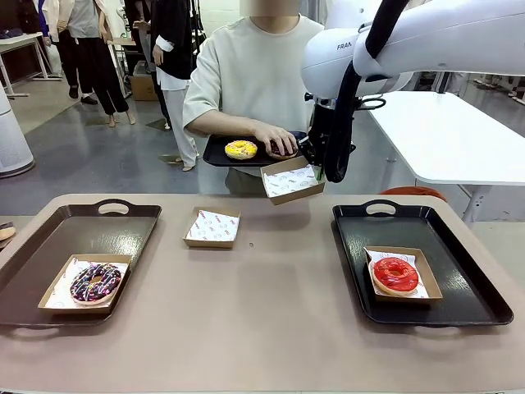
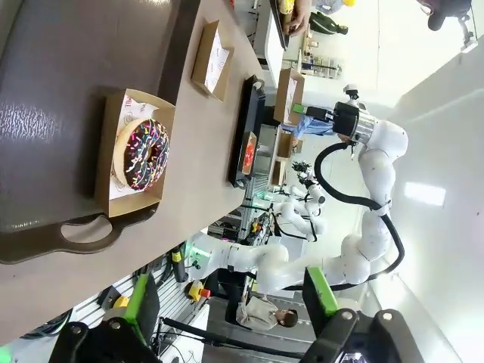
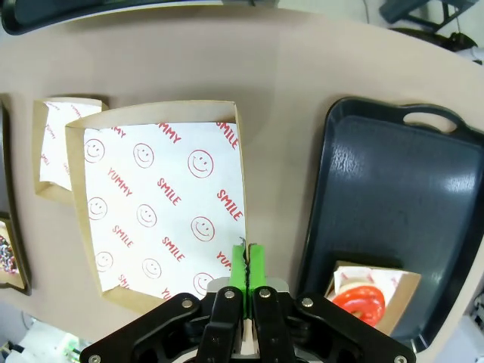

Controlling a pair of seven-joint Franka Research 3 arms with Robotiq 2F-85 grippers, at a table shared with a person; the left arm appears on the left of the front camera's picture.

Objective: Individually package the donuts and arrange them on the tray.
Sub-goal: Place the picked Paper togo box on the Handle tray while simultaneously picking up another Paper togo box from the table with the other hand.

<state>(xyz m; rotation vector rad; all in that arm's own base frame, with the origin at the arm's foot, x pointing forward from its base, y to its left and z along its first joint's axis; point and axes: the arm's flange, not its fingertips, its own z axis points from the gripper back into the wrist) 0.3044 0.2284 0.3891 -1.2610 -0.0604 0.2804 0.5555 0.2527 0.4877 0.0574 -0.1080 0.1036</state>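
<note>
My right gripper (image 1: 314, 162) is shut on the rim of an empty paper-lined box (image 1: 293, 180), holding it tilted in the air just below the person's small black tray (image 1: 220, 155). That tray carries a yellow-iced donut (image 1: 240, 148); the person's hand (image 1: 275, 137) rests on a darker donut beside it. The right wrist view shows the pads (image 3: 246, 264) pinching the box (image 3: 162, 204) edge. A red donut (image 1: 395, 273) lies boxed on the black tray (image 1: 459, 279) at right. A dark-iced striped donut (image 1: 95, 281) lies boxed on the brown tray (image 1: 49, 246) at left. My left gripper (image 2: 231, 302) is open off to the side, pointing nearly sideways.
Another empty lined box (image 1: 212, 227) lies on the tan table between the two trays. The person stands at the far edge. A white table (image 1: 459, 135) stands behind at right.
</note>
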